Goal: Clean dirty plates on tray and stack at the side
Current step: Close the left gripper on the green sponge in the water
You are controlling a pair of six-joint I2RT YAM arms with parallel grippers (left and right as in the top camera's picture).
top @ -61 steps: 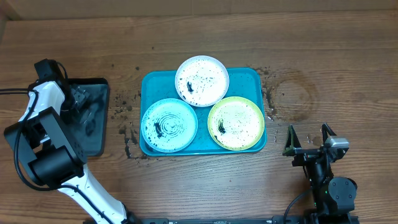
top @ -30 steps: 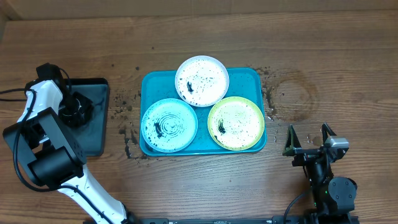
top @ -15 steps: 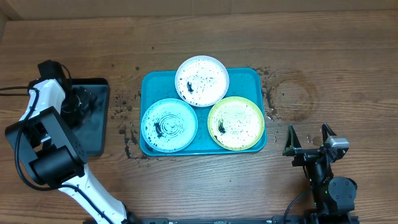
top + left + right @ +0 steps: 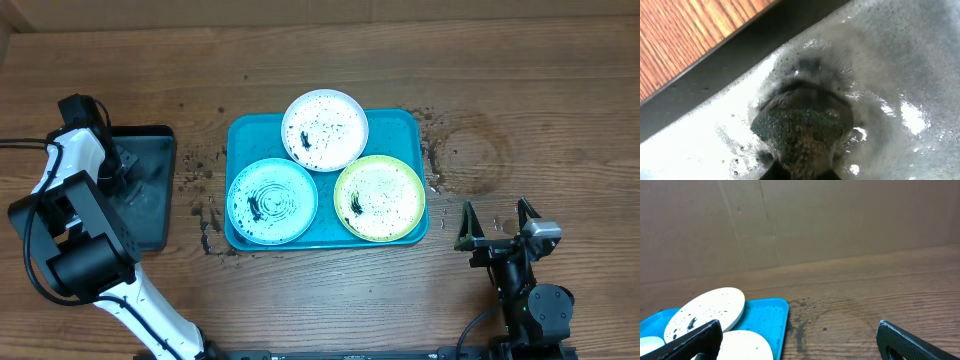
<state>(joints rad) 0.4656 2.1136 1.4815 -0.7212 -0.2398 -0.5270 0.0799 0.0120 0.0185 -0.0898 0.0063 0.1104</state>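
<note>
Three dirt-speckled plates lie on the teal tray (image 4: 405,125): white-rimmed (image 4: 324,131) at the back, light teal (image 4: 272,200) front left, lime green (image 4: 379,197) front right. My left gripper (image 4: 118,165) is far left of them, down in a small black-rimmed grey tray (image 4: 150,215). In the left wrist view that gripper (image 4: 800,172) is shut on a dark green sponge (image 4: 802,127) pressed onto the wet grey floor (image 4: 900,60). My right gripper (image 4: 494,210) stands open to the right of the teal tray, nothing between its fingers (image 4: 799,330). The white plate (image 4: 707,310) shows to its left.
Dark crumbs and smears dot the wood between the two trays (image 4: 200,185) and off the teal tray's right corner (image 4: 432,150). A faint round stain marks the table at the right (image 4: 470,155). A cardboard wall (image 4: 800,225) rises behind the table.
My left gripper has shifted slightly inside the small black-rimmed tray, ending near its left side. Plates, teal tray and right arm have not moved.
</note>
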